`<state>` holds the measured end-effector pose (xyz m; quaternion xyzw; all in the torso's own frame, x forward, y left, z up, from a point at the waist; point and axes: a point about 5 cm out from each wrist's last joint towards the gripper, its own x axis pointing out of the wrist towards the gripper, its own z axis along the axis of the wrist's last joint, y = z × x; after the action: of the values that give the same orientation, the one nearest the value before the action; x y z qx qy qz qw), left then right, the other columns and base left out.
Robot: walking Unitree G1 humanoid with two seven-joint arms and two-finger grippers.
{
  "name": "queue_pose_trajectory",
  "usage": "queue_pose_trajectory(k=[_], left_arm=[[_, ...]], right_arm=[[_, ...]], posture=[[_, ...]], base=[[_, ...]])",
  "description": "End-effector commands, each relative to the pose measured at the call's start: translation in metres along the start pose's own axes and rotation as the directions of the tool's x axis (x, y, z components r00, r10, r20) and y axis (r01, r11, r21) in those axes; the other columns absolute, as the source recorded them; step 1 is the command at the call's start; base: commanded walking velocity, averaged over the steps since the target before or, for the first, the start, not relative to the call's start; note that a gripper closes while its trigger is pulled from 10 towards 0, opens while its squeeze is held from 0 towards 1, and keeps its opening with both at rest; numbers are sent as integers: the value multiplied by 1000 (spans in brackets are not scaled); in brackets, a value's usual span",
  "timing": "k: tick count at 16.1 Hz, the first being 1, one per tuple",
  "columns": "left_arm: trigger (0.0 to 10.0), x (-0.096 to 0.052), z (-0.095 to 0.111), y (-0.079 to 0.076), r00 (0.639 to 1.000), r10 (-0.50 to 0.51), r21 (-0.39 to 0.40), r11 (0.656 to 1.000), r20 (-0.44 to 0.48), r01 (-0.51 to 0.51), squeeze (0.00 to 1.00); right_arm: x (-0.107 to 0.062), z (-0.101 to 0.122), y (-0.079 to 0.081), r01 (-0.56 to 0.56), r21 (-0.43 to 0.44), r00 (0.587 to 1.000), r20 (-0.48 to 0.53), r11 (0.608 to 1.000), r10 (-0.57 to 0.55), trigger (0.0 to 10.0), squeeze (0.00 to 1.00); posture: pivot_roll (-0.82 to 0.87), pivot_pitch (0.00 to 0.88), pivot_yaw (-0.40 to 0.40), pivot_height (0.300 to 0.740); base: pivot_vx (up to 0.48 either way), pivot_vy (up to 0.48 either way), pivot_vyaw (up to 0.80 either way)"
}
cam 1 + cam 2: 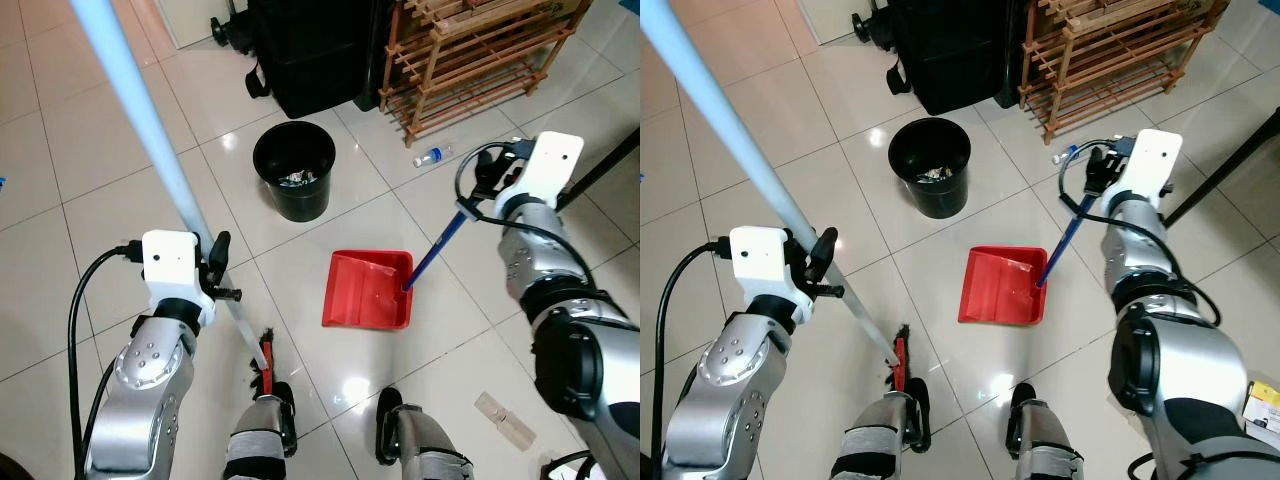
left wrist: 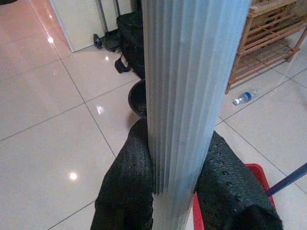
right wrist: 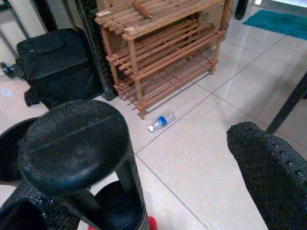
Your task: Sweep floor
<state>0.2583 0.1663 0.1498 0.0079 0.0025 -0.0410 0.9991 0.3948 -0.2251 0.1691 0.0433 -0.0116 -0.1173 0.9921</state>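
Long pale blue ribbed broom pole (image 1: pixel 150 130) runs from upper left down toward my left foot; its red-and-black brush head (image 1: pixel 266 362) sits on the glossy cream tile floor (image 1: pixel 90 160) just in front of my left foot. Red plastic dustpan (image 1: pixel 368 290) lies flat on the tiles to the right of the brush, near but apart from it, mouth facing the broom side. Its blue stick handle (image 1: pixel 436 250) slopes up to my right.

Progress, as I judge it: the black round bin (image 1: pixel 293 168) beyond the dustpan already holds some scraps; the pan looks bare. A clear plastic bottle (image 1: pixel 433 155) lies by the wooden slatted rack (image 1: pixel 470 50), and a pale flat wrapper (image 1: pixel 505 420) lies near my right foot. So sweeping is partway, litter left.

My left gripper (image 2: pixel 180 187): fingers (image 2: pixel 132 182) clamped on the broom pole, one pad pressed on either side. My right gripper (image 1: pixel 490 172) is at the black knob top (image 3: pixel 74 143) of the dustpan handle; one finger (image 3: pixel 268 167) stands well apart from the knob, so the grip looks loose or open.
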Motion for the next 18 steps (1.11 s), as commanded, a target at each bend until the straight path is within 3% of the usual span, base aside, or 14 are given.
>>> queue_pose_trajectory(k=[1, 18], left_arm=[[10000, -1, -2, 2, 1000, 7, 0, 1000, -12, -7, 0], [10000, -1, 0, -1, 1000, 5, 11, 1000, 1, -5, 0]], right_arm=[[-3, -7, -2, 11, 16, 1000, -7, 1000, -11, 10000, 0], [-14, -33, 16, -28, 48, 998, -55, 998, 30, 10000, 0]], posture=[[159, 334, 87, 740], [167, 343, 79, 740]], base=[[0, 0, 0], [0, 0, 0]])
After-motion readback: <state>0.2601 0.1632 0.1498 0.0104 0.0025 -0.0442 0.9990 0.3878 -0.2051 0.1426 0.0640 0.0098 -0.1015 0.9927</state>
